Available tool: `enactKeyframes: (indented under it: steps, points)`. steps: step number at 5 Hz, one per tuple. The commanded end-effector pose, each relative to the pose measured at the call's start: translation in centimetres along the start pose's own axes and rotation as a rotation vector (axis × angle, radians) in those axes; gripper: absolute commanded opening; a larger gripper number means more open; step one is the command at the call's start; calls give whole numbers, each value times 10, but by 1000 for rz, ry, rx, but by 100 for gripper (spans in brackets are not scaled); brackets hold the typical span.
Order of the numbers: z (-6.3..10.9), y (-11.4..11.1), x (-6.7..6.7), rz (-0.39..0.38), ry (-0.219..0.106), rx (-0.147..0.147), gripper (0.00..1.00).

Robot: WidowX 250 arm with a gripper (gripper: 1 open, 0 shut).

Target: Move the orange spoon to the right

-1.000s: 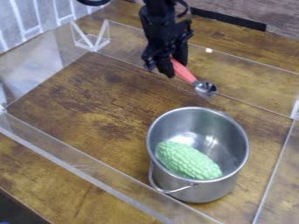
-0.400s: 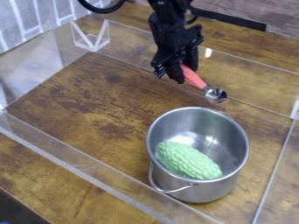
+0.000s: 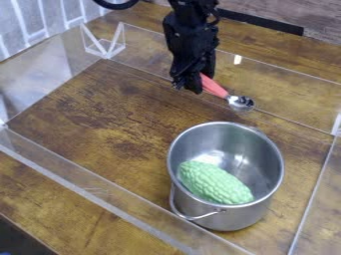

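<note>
The orange spoon is held slanted in my gripper, with its shiny metal bowl at the lower right end of the handle. My black gripper points down from above and is shut on the upper end of the orange handle. The fingertips hide that part of the handle. The spoon's bowl rests on or just above the wood; I cannot tell which.
A steel pot stands in front of the spoon and holds a bumpy green vegetable. Clear acrylic walls border the table, and a clear triangular stand sits at the back left.
The gripper has rolled about its own axis while staying over the same spot. The spoon's bowl end has shifted slightly to the right.
</note>
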State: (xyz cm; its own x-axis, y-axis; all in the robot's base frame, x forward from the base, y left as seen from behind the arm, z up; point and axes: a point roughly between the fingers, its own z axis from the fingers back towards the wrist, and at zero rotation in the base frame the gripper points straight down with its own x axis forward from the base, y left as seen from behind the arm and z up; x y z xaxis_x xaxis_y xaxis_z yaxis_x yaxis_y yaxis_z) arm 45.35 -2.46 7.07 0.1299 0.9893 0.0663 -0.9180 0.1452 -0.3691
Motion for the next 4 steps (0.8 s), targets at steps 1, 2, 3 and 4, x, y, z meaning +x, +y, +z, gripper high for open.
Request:
enactKeyframes:
  steps: [1,2,3,4]
  points:
    - [45,-29,1,-40,16,-148,0]
    - [33,-24,8,-52,31,-147,0]
    - [25,-14,18,-18,20,-143,0]
    - [22,-14,22,-25,29,-144,0]
